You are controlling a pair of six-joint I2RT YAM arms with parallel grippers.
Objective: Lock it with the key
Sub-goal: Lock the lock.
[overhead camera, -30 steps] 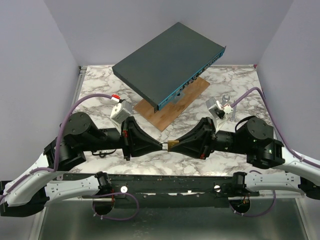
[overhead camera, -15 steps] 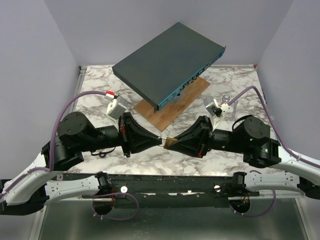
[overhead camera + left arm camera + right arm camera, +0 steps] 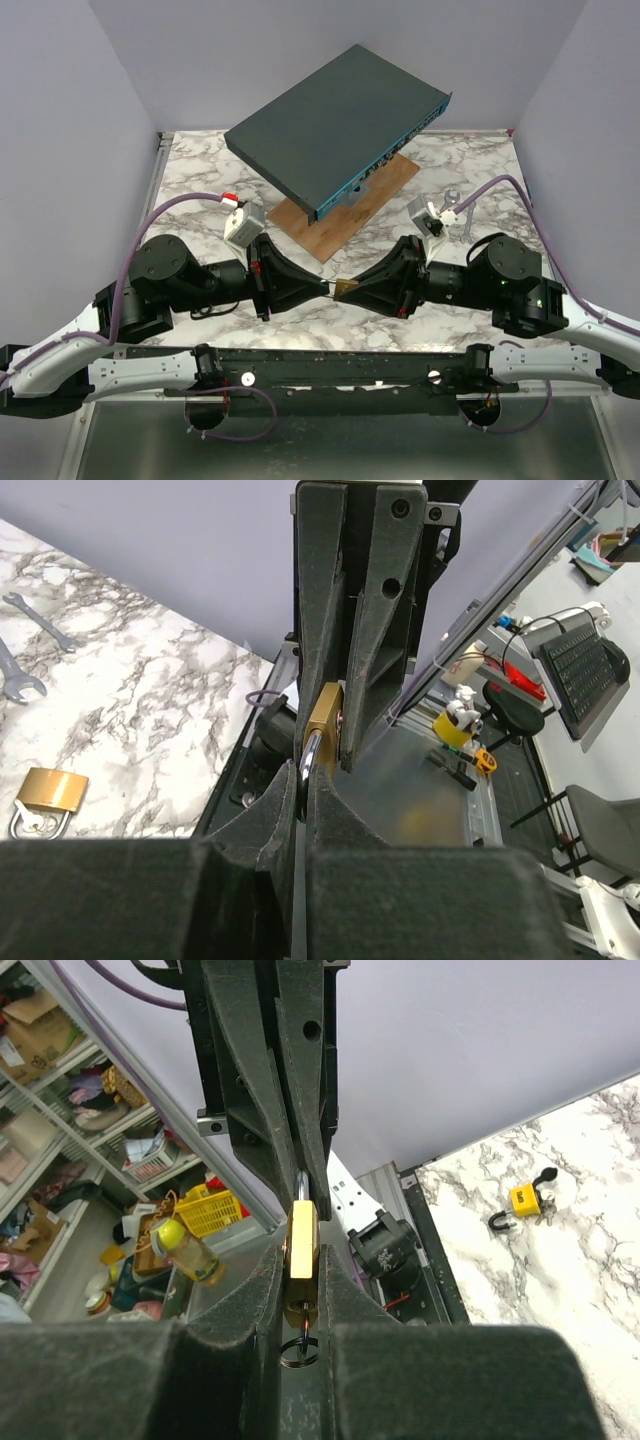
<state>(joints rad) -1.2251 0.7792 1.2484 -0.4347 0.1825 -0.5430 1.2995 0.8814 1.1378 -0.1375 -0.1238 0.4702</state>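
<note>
Item: brass padlock (image 3: pixel 302 1245), held in the air above the near middle of the marble surface (image 3: pixel 200 180), between the two arms.

- Left tool (image 3: pixel 322 291): we find it closed on the steel shackle (image 3: pixel 308 762).
- Right tool (image 3: pixel 347 291): clamped on the brass body.
- Lie: seen from above, the tools meet tip to tip. The padlock's long axis runs on the 9-to-3 line, with the shackle toward 9 and the keyhole end toward 3, inside the right tool.
- Nearer arm: neither, as both have it.
- Key ring (image 3: pixel 297 1348): a small ring shows at the keyhole end. We cannot tell whether a key is seated.
- Judgement: the next move depends on that shared axis. We would push or turn along 9-to-3, not across it.
</note>
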